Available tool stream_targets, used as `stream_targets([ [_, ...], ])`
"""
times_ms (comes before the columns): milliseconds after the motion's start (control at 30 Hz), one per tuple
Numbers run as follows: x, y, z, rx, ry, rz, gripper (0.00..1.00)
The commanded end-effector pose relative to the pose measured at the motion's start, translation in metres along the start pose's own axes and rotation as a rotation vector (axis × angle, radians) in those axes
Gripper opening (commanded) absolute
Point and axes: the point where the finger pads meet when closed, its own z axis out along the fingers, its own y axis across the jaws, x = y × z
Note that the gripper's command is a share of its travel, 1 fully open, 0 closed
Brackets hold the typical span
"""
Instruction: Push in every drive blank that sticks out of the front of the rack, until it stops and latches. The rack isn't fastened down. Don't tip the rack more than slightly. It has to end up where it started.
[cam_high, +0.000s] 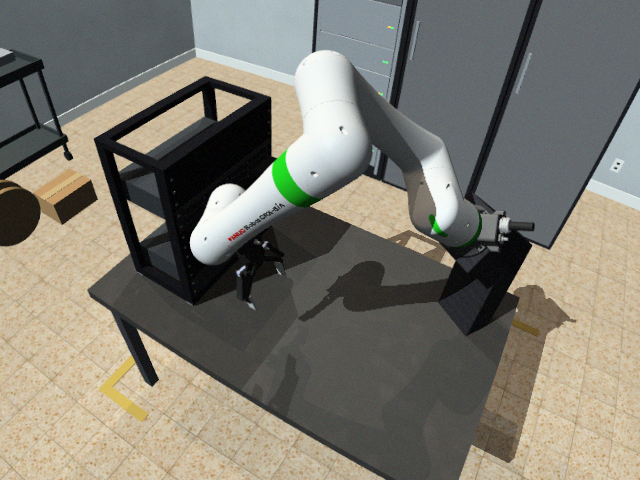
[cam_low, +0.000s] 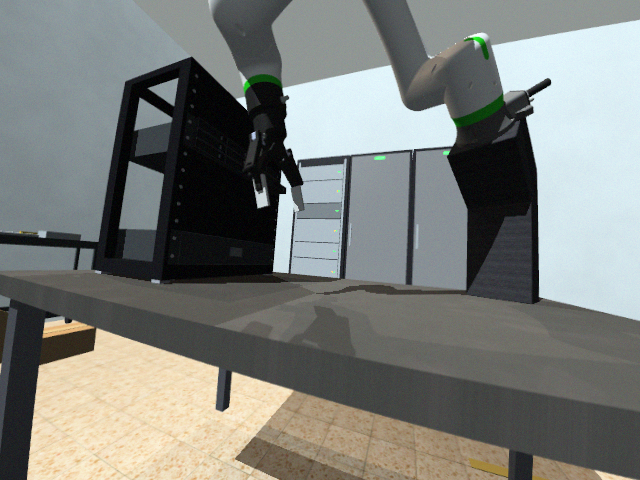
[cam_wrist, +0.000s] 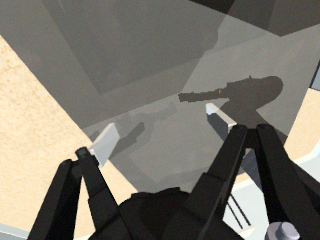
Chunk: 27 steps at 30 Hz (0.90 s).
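end effector (cam_low: 275, 198) before rack (cam_low: 179, 155) front
fingers spread wide, empty, pointing down above the desk (cam_low: 361, 330).

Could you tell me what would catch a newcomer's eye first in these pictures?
The big white arm with green bands arches over the dark table from its black pedestal at the right edge. Its open, empty gripper hangs before the front of the tall black rack on the table's left end.

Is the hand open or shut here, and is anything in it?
Open and empty. The hand has its fingers spread wide, with only the table showing between them.
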Motion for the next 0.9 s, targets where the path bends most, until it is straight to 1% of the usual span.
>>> stream_targets([
  [0, -0.021, 0.018, 0.015, 0.0, -0.06, 0.105, 1.0],
  [33, -0.026, 0.021, 0.018, -0.001, -0.073, 0.129, 1.0],
  [100, -0.026, 0.021, 0.018, -0.001, -0.073, 0.129, 1.0],
  [533, -0.098, 0.06, 0.055, -0.004, -0.264, 0.484, 1.0],
  [600, -0.11, 0.064, 0.059, -0.004, -0.296, 0.544, 1.0],
  [667, -0.11, 0.064, 0.059, -0.004, -0.296, 0.544, 1.0],
  [867, -0.146, 0.072, 0.069, -0.002, -0.394, 0.733, 1.0],
])
